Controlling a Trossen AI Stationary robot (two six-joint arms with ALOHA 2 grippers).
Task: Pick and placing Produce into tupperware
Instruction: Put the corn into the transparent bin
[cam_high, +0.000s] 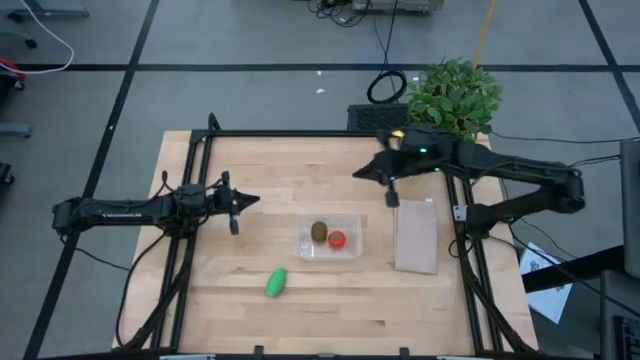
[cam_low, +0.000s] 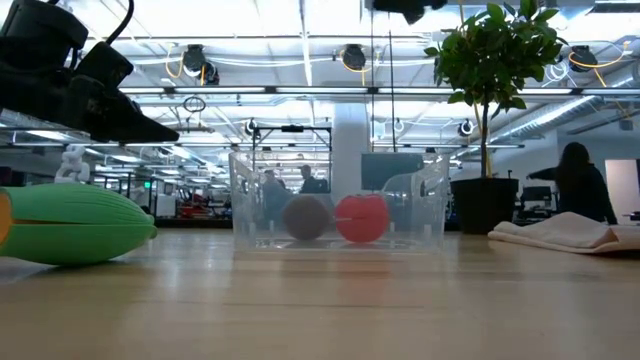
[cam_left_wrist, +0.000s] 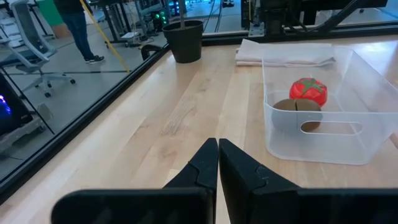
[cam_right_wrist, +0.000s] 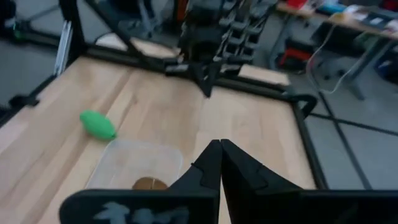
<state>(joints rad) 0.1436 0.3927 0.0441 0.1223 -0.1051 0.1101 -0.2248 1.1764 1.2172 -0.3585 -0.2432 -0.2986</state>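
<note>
The clear tupperware (cam_high: 330, 240) sits mid-table with the brown kiwi (cam_high: 319, 232) and the red tomato (cam_high: 337, 239) resting on its floor. The green oblong piece (cam_high: 276, 282) lies on the wood, nearer the near edge and left of the container. My left gripper (cam_high: 234, 226) is shut and empty, hovering left of the tupperware. My right gripper (cam_high: 392, 198) is shut and empty, above the table to the far right of the container. In the left wrist view the tupperware (cam_left_wrist: 323, 118) shows the tomato (cam_left_wrist: 309, 91) and kiwi (cam_left_wrist: 297, 107) inside.
A folded whitish cloth (cam_high: 417, 236) lies right of the tupperware. A potted plant (cam_high: 455, 95) stands at the far right corner. Black frame rails (cam_high: 190, 200) border the table on the left, right and far sides. People move in the room behind the table.
</note>
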